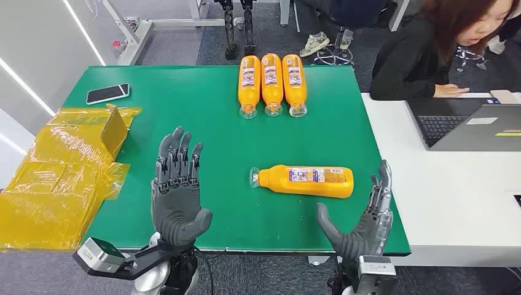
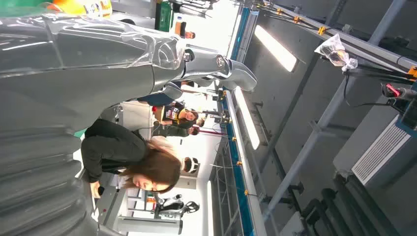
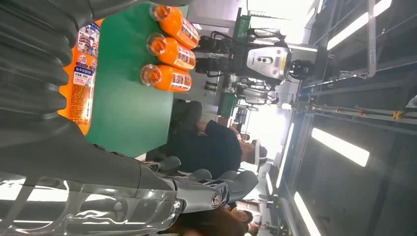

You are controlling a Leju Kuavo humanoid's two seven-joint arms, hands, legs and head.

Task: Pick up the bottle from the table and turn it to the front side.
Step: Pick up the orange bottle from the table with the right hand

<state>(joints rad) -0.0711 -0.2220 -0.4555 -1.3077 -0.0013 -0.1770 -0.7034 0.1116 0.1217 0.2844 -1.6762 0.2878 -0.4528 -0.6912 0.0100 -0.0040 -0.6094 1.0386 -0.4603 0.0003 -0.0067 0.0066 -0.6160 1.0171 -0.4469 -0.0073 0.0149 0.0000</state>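
Both robot hands, left robot hand (image 1: 177,184) and right robot hand (image 1: 364,215), spread, holding nothing, above green table (image 1: 184,98); bottle (image 1: 305,180) lying flat.

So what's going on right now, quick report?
Left hand and right hand open, empty. Orange bottle lying sideways on green table, untouched. Path clear.

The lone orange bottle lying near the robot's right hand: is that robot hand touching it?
Apart. In the head view, green table shows between the bottle and the open right robot hand.
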